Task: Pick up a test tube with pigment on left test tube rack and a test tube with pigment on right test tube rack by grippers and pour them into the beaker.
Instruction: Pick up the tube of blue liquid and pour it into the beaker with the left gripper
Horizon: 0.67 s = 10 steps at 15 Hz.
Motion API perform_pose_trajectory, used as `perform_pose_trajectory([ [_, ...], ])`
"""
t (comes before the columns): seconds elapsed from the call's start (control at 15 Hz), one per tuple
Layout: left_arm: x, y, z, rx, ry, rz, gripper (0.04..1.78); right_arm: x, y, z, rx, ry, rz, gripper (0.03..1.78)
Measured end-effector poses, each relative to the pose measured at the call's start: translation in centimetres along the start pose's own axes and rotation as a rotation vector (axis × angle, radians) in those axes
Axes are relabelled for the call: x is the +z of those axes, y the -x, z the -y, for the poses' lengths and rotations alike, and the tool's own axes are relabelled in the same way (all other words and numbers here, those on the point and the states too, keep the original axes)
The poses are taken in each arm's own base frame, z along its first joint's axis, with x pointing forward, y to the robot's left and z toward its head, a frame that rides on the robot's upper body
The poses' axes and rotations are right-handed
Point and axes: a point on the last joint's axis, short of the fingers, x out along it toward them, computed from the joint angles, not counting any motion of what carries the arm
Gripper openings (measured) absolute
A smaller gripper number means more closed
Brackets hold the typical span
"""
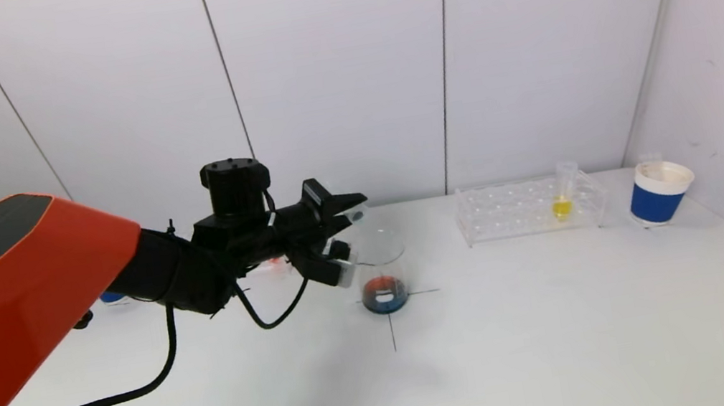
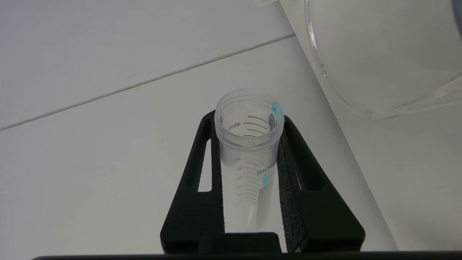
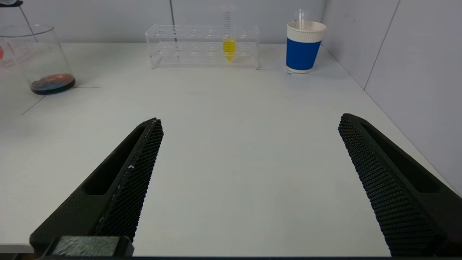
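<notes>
My left gripper [image 1: 339, 239] is shut on a clear graduated test tube [image 2: 249, 144]. The tube is tipped toward the beaker [image 1: 382, 272], holds no liquid and has only blue smears on its rim and wall. Its mouth is just beside the beaker's rim [image 2: 379, 54]. The beaker holds a shallow layer of red and blue liquid [image 3: 52, 83]. The right test tube rack [image 1: 523, 210] holds one tube with yellow pigment [image 1: 562, 200], also seen in the right wrist view [image 3: 229, 43]. My right gripper [image 3: 251, 119] is open and empty, high over bare table in front of that rack. The left rack is mostly hidden behind my left arm.
A blue and white paper cup [image 1: 658, 192] stands right of the right rack, near the side wall. A bit of something blue [image 1: 110, 297] shows behind my left arm. White walls close the table at the back and right.
</notes>
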Motion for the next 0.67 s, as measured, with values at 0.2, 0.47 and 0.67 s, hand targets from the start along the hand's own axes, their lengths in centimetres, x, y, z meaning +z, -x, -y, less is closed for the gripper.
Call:
perform_pose_trajectory([
  [0.2,0.1,0.1,-0.5,-0.001,-0.026,-0.003,0.45,0.0,0.0,0.0,0.0,0.0,0.0,1.77],
  [0.47,0.5,-0.1,-1.1,0.003,-0.038,-0.006,0.45,0.0,0.0,0.0,0.0,0.0,0.0,1.77],
  [0.67,0.6,-0.1,-1.2,-0.002,-0.056,-0.007,0.45,0.0,0.0,0.0,0.0,0.0,0.0,1.77],
])
